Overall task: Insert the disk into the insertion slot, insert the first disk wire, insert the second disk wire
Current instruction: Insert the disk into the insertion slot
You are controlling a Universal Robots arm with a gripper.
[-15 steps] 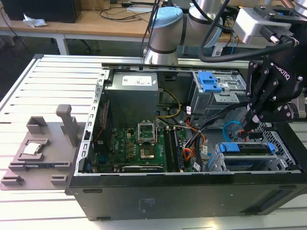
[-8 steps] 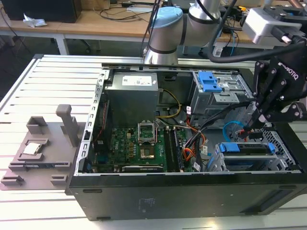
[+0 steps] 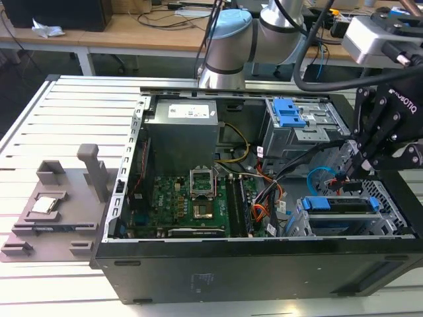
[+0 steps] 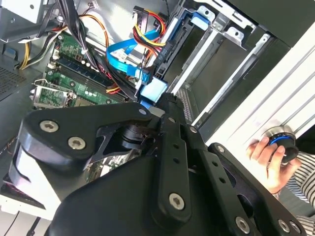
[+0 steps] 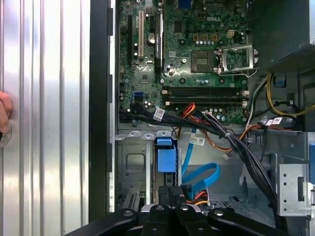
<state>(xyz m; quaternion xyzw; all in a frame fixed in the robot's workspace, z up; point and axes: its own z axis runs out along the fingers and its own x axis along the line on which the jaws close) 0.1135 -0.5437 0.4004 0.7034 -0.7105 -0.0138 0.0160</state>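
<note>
"Two wires crowd the mouth of the insertion slot (image 5: 130, 164). The disk (image 5: 165, 157) sits inside that slot, and its blue carrier tab shows at the slot's mouth."

"And the claw (image 5: 172, 194)?"

"Right at the slot's mouth, close against that tab. It looks clenched. I judge it grips the small plug of the first disk wire (image 5: 189, 191), though the plug is mostly hidden behind its tips."

"What could spoil things from here?"

"The second disk wire (image 5: 203, 169) curls in a loop just beside the slot's mouth, next to the claw. If the claw goes in at an angle, that loop could get caught or pinched against the disk. The thick black cable bundle (image 5: 236, 142) running past the slot's mouth could snag as well."

"Any trouble with the plug itself?"

"A thin plug held a little crooked may miss its socket and bend. It could also slip in the grip, since those wires look springy. A hard push might knock the disk askew in the slot."
</note>
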